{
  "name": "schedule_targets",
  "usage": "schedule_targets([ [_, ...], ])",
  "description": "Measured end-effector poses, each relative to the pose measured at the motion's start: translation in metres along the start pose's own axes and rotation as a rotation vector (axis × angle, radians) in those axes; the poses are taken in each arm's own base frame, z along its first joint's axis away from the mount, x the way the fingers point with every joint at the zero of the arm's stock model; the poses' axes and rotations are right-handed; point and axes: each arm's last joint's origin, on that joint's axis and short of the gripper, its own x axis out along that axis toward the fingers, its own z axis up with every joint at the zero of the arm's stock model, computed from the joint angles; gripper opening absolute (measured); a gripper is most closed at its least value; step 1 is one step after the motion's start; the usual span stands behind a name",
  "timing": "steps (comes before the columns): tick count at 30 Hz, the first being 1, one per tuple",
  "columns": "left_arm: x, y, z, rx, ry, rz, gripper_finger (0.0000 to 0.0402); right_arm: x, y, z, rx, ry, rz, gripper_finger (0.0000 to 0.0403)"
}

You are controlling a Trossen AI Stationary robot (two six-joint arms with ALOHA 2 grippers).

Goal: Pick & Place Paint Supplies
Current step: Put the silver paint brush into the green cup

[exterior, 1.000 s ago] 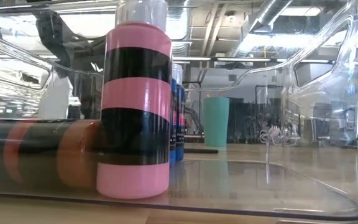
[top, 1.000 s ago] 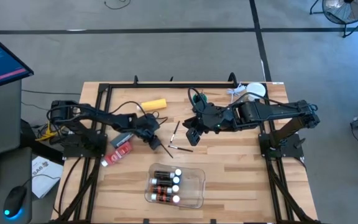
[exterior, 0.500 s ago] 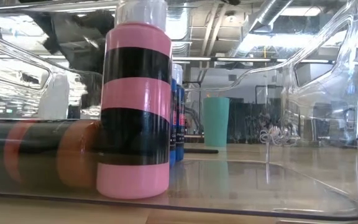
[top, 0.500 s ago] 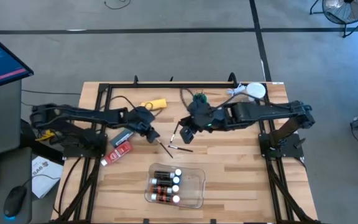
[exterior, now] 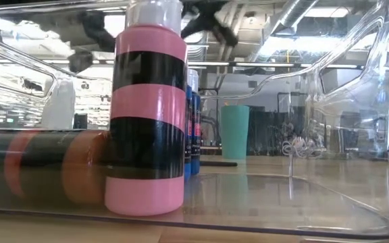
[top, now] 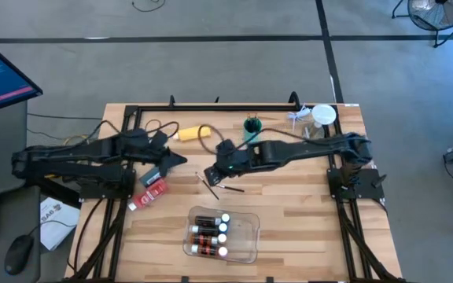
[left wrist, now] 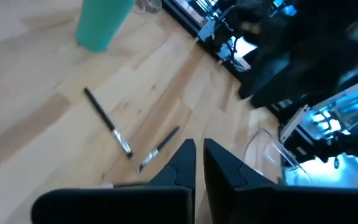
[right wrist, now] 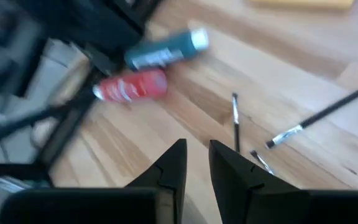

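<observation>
Paint brushes (top: 215, 183) lie loose on the bare desk (top: 305, 212), just behind the clear tray (top: 247, 237) and between the two arms, and nobody has one yet! Since a second ago the right gripper (top: 218, 166) has come down lower, shifting only a little sideways, and now hangs right over those brushes; its fingers (right wrist: 166, 171) stand a narrow slit apart with nothing between them. The left gripper (top: 175, 160) has pulled back from the brushes toward its own side, fingers (left wrist: 182, 167) pressed together and empty, parked above the grey tube (top: 154, 174) and the red tube (top: 153, 189), which lie well to the left of the tray. Behind the brushes, near the desk's far edge, the yellow bottle (top: 189, 132) lies on its side, with the teal cup (top: 251, 124) standing to the right of it. In the tray the small bottles (top: 209, 234) with white caps already stand in a row, beside others lying down. So the hand-off looks clear: the right arm has taken over the brushes while the left clears out. Next, I'd say, it must drop and pinch one thin handle flat on the wood, a fiddly grip. Brushes, tubes and yellow bottle are all to go.
</observation>
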Motion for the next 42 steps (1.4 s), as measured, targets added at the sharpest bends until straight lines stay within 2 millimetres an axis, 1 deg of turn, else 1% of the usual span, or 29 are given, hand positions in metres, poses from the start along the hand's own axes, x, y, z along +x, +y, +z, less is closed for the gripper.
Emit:
schedule_targets([
  [4,-0.009,0.008,-0.018,-0.074,0.015,-0.017,0.0001,0.034,0.001,-0.012,-0.087,0.027,0.009,0.0062],
  [7,-0.012,0.013,-0.031,-0.088,0.025,-0.038,0.0001,0.058,0.004,-0.019,-0.100,0.028,0.046,0.0062],
  [9,-0.013,0.017,-0.039,-0.124,0.025,-0.030,0.0001,0.073,0.003,-0.024,-0.152,0.021,0.052,0.0062],
  [10,-0.015,0.018,-0.041,-0.140,0.019,-0.036,0.0001,0.079,0.004,-0.024,-0.180,-0.001,0.065,0.0062],
  [12,-0.016,0.019,-0.046,-0.165,0.021,-0.045,0.0001,0.087,0.001,-0.026,-0.221,-0.019,0.031,0.0062],
  [14,-0.019,0.018,-0.048,-0.180,0.017,-0.068,0.0001,0.098,-0.001,-0.026,-0.219,-0.058,0.018,0.0062],
  [17,-0.020,0.019,-0.052,-0.206,0.027,-0.077,0.0001,0.113,-0.011,-0.027,-0.204,-0.043,-0.016,0.0063],
  [19,-0.021,0.019,-0.053,-0.219,0.028,-0.081,0.0001,0.117,-0.016,-0.024,-0.194,-0.016,-0.015,0.0066],
  [22,-0.020,0.020,-0.054,-0.224,0.029,-0.076,0.0001,0.118,-0.019,-0.019,-0.184,0.010,0.003,0.0078],
  [29,-0.020,0.020,-0.054,-0.225,0.029,-0.076,0.0001,0.120,-0.026,-0.009,-0.182,0.005,-0.007,0.0122],
  [32,-0.020,0.020,-0.053,-0.225,0.026,-0.079,0.0001,0.132,-0.029,-0.012,-0.182,0.021,0.004,0.0139],
  [34,-0.020,0.020,-0.053,-0.225,0.025,-0.081,0.0001,0.134,-0.033,-0.018,-0.196,0.052,-0.024,0.0146],
  [37,-0.020,0.020,-0.053,-0.225,0.026,-0.082,0.0001,0.130,-0.023,-0.017,-0.198,0.018,0.029,0.0149],
  [42,-0.019,0.020,-0.054,-0.225,0.038,-0.085,0.0001,0.131,-0.018,-0.024,-0.207,0.011,0.049,0.0137],
])
